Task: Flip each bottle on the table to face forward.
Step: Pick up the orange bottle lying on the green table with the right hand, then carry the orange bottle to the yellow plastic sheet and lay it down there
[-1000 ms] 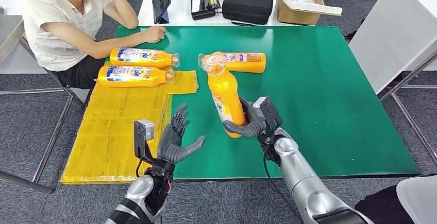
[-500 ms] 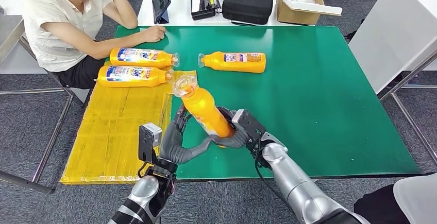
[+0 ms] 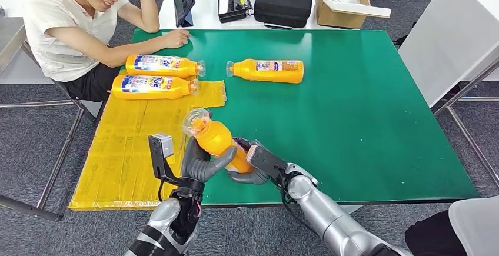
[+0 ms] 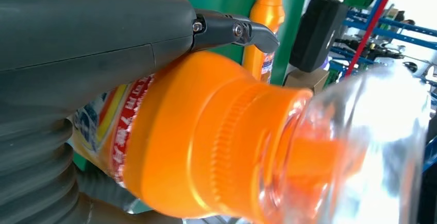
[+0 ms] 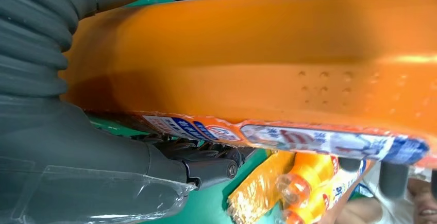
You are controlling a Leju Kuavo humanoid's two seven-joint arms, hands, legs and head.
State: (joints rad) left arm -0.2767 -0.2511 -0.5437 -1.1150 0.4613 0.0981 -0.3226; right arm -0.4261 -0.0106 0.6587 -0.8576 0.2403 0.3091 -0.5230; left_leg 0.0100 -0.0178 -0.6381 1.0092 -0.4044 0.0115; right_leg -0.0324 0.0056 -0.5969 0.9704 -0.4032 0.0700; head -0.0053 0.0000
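An orange bottle [image 3: 216, 140] with a clear cap hangs tilted over the green table's [image 3: 365, 120] near edge, cap up and to the left. My right hand [image 3: 250, 163] grips its lower body. My left hand [image 3: 198, 162] holds it from the other side, thumb laid across it. Close up, the left hand [image 4: 77, 44] presses on the bottle's shoulder [image 4: 206, 147]. The right hand [image 5: 62, 147] cups the labelled body [image 5: 257, 64]. Two more bottles [image 3: 163, 66] [image 3: 153, 86] lie labels up on the yellow mat [image 3: 135, 144]. A third bottle [image 3: 268, 70] lies on the green top.
A person [image 3: 70, 20] sits at the far left corner with a forearm resting on the table. Behind it on a white surface stand a tablet [image 3: 184, 1], a black case [image 3: 282, 5] and a cardboard box [image 3: 344, 0]. A grey panel [image 3: 453, 38] stands at the right.
My right hand has carried the bottle left and toward me, tipping it from nearly upright to slanted. My left hand, open before, has closed on it.
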